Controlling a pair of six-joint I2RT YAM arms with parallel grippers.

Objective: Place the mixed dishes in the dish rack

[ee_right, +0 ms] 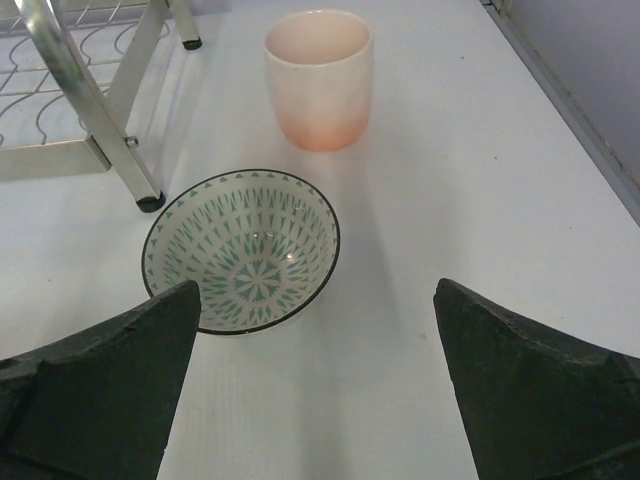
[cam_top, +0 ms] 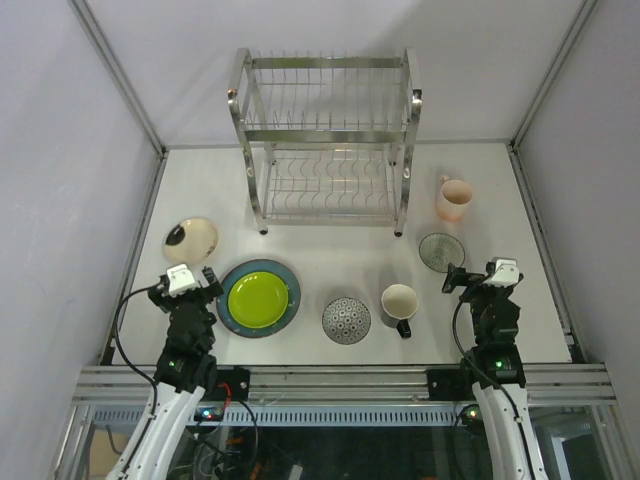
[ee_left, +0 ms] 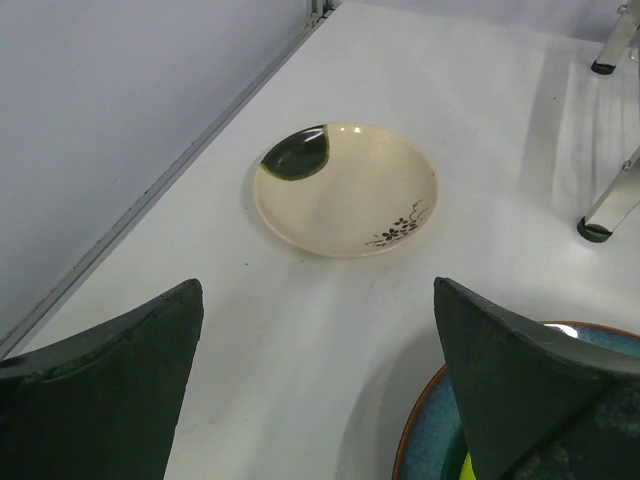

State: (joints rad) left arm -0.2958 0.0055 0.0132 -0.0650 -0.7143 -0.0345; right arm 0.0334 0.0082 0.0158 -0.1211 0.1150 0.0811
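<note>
The empty steel dish rack stands at the back centre. The cream black-marked plate lies at the left and also shows in the left wrist view. The lime-green plate rests on the blue-grey plate. The patterned bowl and the cream dark-handled mug sit in front. The grey-green bowl and the pink mug sit at the right. My left gripper is open and empty just short of the cream plate. My right gripper is open and empty just short of the grey-green bowl.
The blue-grey plate's rim lies under my left gripper's right finger. The rack's front feet stand near each wrist view's edge, one on the left and one on the right. Grey walls and metal rails bound the white table on three sides.
</note>
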